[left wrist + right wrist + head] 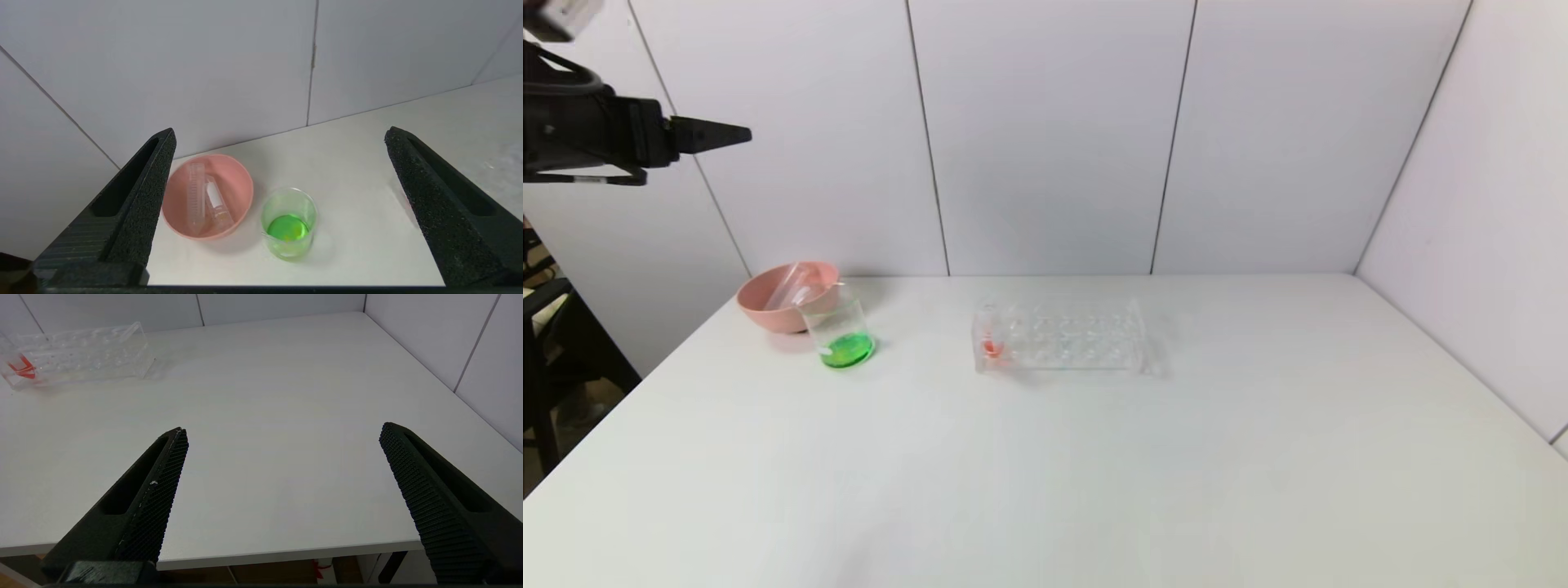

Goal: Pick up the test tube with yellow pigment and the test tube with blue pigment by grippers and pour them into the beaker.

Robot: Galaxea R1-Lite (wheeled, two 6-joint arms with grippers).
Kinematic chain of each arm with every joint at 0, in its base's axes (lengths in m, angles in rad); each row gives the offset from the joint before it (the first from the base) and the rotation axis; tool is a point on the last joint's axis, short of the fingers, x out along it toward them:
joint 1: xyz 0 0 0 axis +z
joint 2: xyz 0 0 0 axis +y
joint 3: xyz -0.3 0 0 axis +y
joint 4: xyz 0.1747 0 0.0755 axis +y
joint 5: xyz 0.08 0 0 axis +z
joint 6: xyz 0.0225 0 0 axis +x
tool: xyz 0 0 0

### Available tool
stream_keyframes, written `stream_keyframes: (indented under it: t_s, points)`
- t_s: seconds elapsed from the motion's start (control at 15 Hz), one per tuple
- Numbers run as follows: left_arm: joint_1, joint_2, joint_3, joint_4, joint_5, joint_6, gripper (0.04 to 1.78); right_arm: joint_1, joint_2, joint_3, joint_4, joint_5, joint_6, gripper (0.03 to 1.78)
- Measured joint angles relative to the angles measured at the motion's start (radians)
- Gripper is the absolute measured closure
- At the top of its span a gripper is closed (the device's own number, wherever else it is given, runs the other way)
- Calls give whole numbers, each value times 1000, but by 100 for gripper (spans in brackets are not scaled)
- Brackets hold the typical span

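- The beaker stands on the white table, green liquid pooled in its bottom, just in front of the pink bowl.
- Two clear tubes lie empty inside that bowl, side by side; which held yellow and which blue cannot be told.
- The clear rack sits mid-table with one red-tipped tube at its left end.
- Left gripper hangs high above bowl and beaker, fingers spread wide, nothing held.
- Right gripper sits over the table's near edge, also wide apart and empty.
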Motion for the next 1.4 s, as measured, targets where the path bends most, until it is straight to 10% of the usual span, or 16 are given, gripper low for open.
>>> stream_keyframes:
  t_s: [0.87,1.4]
  points:
    - [-80,-1079,560,412,-211,-208,4,0,0,0,0,0,0,10]
    - [-211,-1341,751,405,164,-147,4,0,0,0,0,0,1,10]
